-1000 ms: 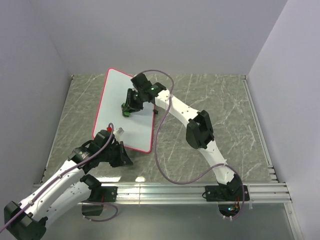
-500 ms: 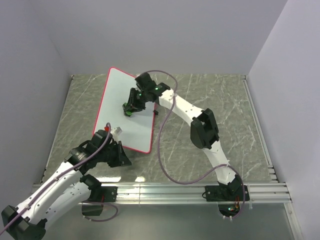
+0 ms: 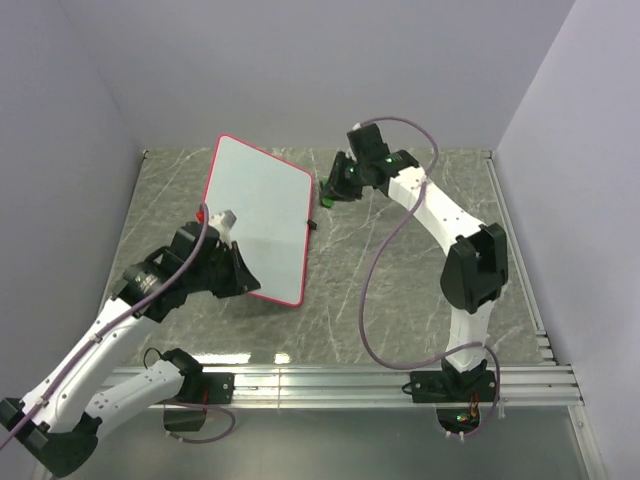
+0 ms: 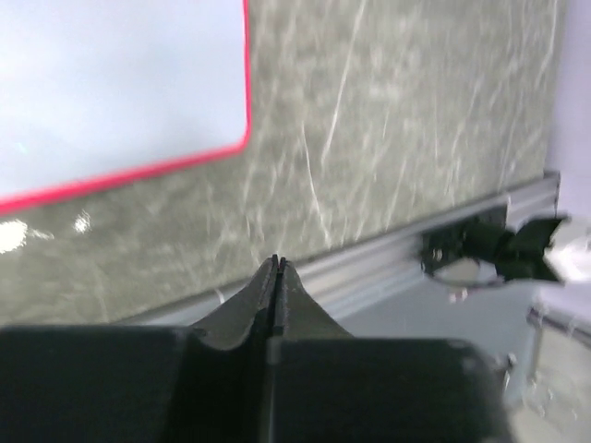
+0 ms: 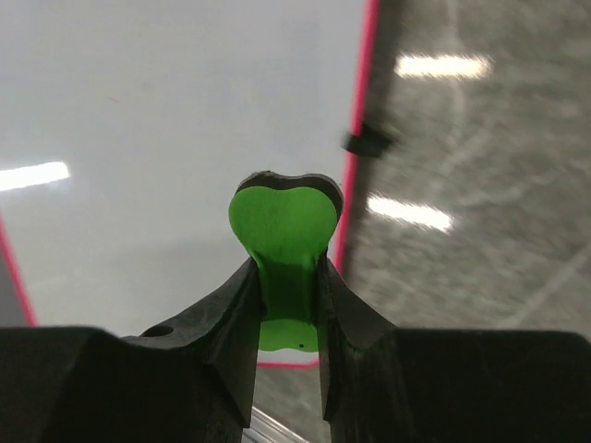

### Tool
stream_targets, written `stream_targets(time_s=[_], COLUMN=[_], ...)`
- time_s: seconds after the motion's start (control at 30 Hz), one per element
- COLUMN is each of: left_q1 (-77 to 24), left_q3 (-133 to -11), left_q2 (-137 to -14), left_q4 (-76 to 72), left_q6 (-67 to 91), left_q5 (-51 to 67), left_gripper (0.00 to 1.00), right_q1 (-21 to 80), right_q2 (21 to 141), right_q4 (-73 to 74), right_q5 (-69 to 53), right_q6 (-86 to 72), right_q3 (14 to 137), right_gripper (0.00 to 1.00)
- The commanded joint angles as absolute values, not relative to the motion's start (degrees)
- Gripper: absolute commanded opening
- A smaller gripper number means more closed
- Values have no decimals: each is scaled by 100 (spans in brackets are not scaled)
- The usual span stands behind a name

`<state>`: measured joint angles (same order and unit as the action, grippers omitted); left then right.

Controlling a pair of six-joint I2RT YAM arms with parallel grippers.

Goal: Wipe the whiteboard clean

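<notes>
The whiteboard (image 3: 262, 205), white with a red-pink rim, lies on the marble table left of centre; its face looks clean. It also shows in the right wrist view (image 5: 166, 111) and the left wrist view (image 4: 111, 83). My right gripper (image 3: 329, 196) is shut on a green eraser (image 5: 282, 245) and hovers just past the board's far right edge. My left gripper (image 3: 246, 283) is shut and empty, over the board's near left part; in the left wrist view its fingertips (image 4: 277, 265) point at bare table near the front rail.
A small black piece (image 3: 312, 224) lies against the board's right rim, also in the right wrist view (image 5: 367, 141). A metal rail (image 3: 380, 380) runs along the table's near edge. Walls close in on the left, back and right.
My right gripper has moved with the green eraser off the board's face, to the right and farther back. My left arm has risen and moved over the board's near left corner.
</notes>
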<state>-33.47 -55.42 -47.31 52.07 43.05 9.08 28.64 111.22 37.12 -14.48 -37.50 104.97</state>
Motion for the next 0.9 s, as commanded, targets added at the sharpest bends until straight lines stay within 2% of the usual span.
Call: stream_targets(time_s=[0.0, 0.03, 0.07, 0.1, 0.13, 0.2, 0.27, 0.3, 0.37, 0.43, 0.5, 0.63, 0.67, 0.7, 0.87], left_q1=[-3375, -3375, -3375, -3375, -3375, -3366, -3366, -3358, -3357, -3331, -3305, -3182, -3164, -3147, -3050], left_q3=[-6572, -6757, -7089, -7223, -7329, -7532, -7724, -7804, -8014, -8251, -8384, -8709, -8727, -8736, -8509], left_q2=[-5253, -5378, -5492, -5676, -5747, -5949, -6142, -6204, -6319, -6346, -6381, -6407, -6390, -6372, -6188], left_q4=[5607, 5634, 5669, 5652, 5617, 5564, 5590, 5677, 5730, 5800, 5836, 5880, 5871, 5845, 5731], left_q6=[4000, 3947, 3911, 3859, 3832, 3780, 3709, 3709, 3630, 3577, 3490, 3393, 3384, 3358, 3401], left_q5=[18, -174, -280, -360, -517, -676, -861, -922, -1063, -1160, -1257, -1362, -1371, -1380, -1336], left_gripper=[9, 23, 31, 44, 48, 54, 54, 55, 55, 58, 64, 73, 74, 83, 90], right_q1=[2804, 2795, 2795, 2804, 2804, 2804, 2795, 2804, 2795, 2804, 2804, 2786, 2795, 2795, 2813], right_q2=[10820, 10785, 10732, 10610, 10539, 10424, 10406, 10389, 10336, 10240, 10055, 9608, 9267, 9037, 7177], right_q4=[4411, 4508, 4500, 4465, 4395, 4210, 4166, 4157, 4166, 4210, 4262, 4456, 4430, 4351, 3308], right_q5=[-1011, -932, -914, -871, -731, -502, -291, -212, -97, -9, 104, 176, 106, 18, -439], right_q6=[-3156, -2964, -2884, -2848, -2839, -2856, -2865, -2857, -2856, -2804, -2786, -2856, -2856, -2865, -3058], right_q3=[9670, 9233, 8968, 8713, 8223, 7833, 7515, 7454, 7339, 7295, 7286, 7391, 7409, 7409, 6787], right_gripper=[0, 0, 0, 2, 20, 38, 49, 58, 64, 87, 100, 100, 100, 100, 100])
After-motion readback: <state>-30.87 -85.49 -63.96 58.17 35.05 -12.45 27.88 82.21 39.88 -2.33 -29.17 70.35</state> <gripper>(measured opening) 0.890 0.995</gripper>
